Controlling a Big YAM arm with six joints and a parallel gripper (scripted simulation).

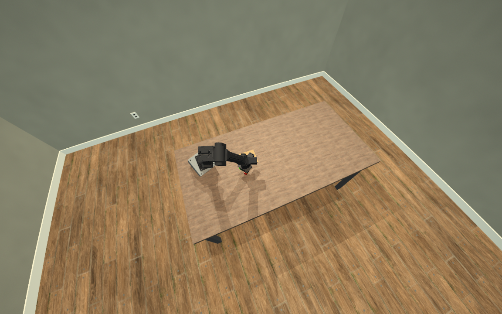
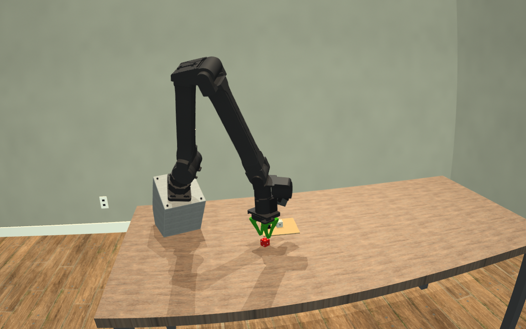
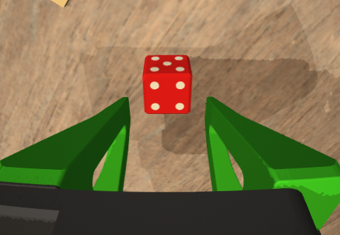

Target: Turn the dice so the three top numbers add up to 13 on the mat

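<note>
A red die (image 3: 167,84) lies on the bare table, off the mat, and shows a four-pip face and a five-pip face in the wrist view. It also shows in the exterior view (image 2: 264,242). My gripper (image 3: 167,107) hangs just above it with the green fingers open, one to each side, holding nothing. A white die (image 2: 280,223) sits on the mat. The third die is hidden behind the arm.
The grey base block (image 2: 177,210) stands at the table's back left. The table's near edge is well in front of the red die. The arm's shadows fall across the table in front.
</note>
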